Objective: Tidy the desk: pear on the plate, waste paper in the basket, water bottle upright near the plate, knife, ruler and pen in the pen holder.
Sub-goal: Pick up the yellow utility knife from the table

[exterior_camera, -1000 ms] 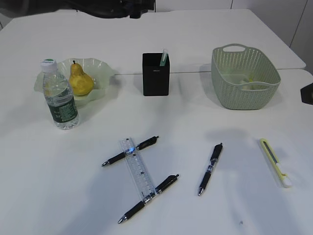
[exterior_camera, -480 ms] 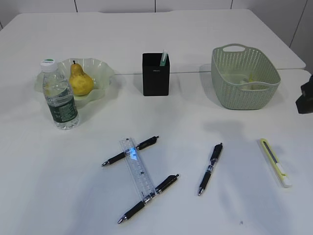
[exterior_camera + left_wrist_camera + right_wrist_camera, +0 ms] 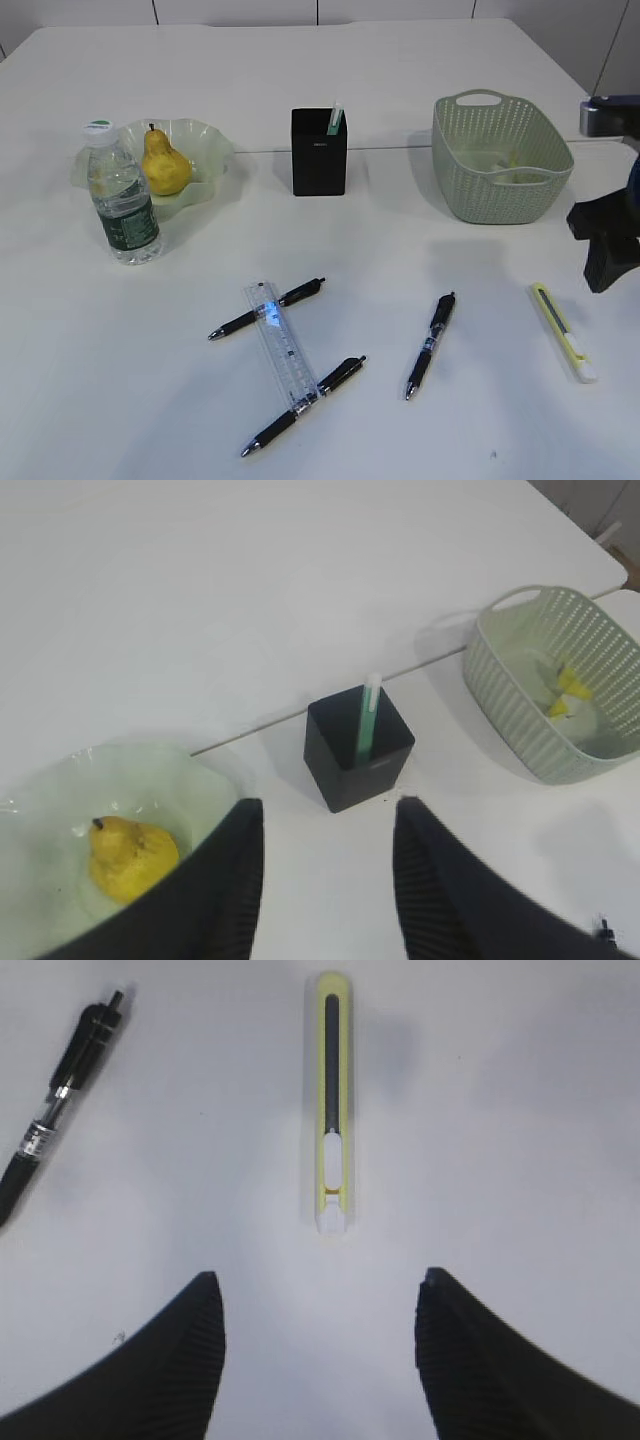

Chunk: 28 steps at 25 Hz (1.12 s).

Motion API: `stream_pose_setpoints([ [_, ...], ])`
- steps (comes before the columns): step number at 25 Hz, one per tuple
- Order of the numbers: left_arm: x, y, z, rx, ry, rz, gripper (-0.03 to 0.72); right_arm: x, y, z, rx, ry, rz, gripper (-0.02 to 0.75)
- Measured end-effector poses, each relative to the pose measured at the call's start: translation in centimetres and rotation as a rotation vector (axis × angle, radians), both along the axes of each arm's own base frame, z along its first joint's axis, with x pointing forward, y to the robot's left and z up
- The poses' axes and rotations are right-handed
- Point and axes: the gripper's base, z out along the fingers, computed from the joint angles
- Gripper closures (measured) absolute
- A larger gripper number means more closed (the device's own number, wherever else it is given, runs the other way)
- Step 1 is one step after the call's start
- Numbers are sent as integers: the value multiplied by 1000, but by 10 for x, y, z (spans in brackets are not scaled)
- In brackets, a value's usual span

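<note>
Now for the knife (image 3: 329, 1100): lying flat on the bench (image 3: 400, 110), well to the right of the pen holder (image 3: 319, 152) and nearer the front edge, clear of everything else. Slim yellow-green plastic casing, dark slider track down the middle, white cap at one end; no blade showing, so probably retracted. Likely light, stiff and smooth-sided, hence a little slippery. Sits very low, offering little height to catch above the bench. Best taken across the narrow width at about mid-length, pinching the two long edges rather than the ends. Unlikely to bend or crush under a firm squeeze, but could squirt out sideways if caught only on the rounded top edges, so worth going right down to the bench.

Right jaws spread wide and empty, hovering above, with the knife centred ahead of the gap and running lengthwise away, so already square to its long edges. Left jaws partly spread, holding nothing, up above the pen holder, with a pale green stick (image 3: 366, 718) standing inside it.

Left of the pen holder: pear (image 3: 165, 165) on the plate (image 3: 208, 135), water bottle (image 3: 122, 205) upright just in front. Right of it: basket (image 3: 500, 190) with waste paper (image 3: 563, 685) inside. In front of it: ruler (image 3: 282, 350) resting across two of the three black pens (image 3: 430, 345).

Once lifted, needs tipping upright to enter the pen holder end-first; small opening, careful aim called for.
</note>
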Motion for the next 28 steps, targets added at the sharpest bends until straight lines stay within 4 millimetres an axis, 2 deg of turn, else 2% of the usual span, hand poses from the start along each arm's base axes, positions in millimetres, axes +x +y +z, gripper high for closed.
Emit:
stream_pose_setpoints([
  [3, -11, 4, 10, 6, 2, -3, 385, 5, 0, -8, -4, 49, -3, 260],
  [7, -18, 7, 16, 10, 6, -5, 385, 13, 1, -2, 0, 14, -7, 260],
  [14, -22, 8, 13, 30, 55, -10, 385, 28, 2, 7, 11, -63, -24, 260],
  [24, -27, 9, 7, 59, 134, -20, 385, 67, 6, -20, 7, 10, -45, 259],
  [28, -28, 9, 5, 68, 157, -23, 385, 76, 6, -33, 3, 48, -47, 260],
])
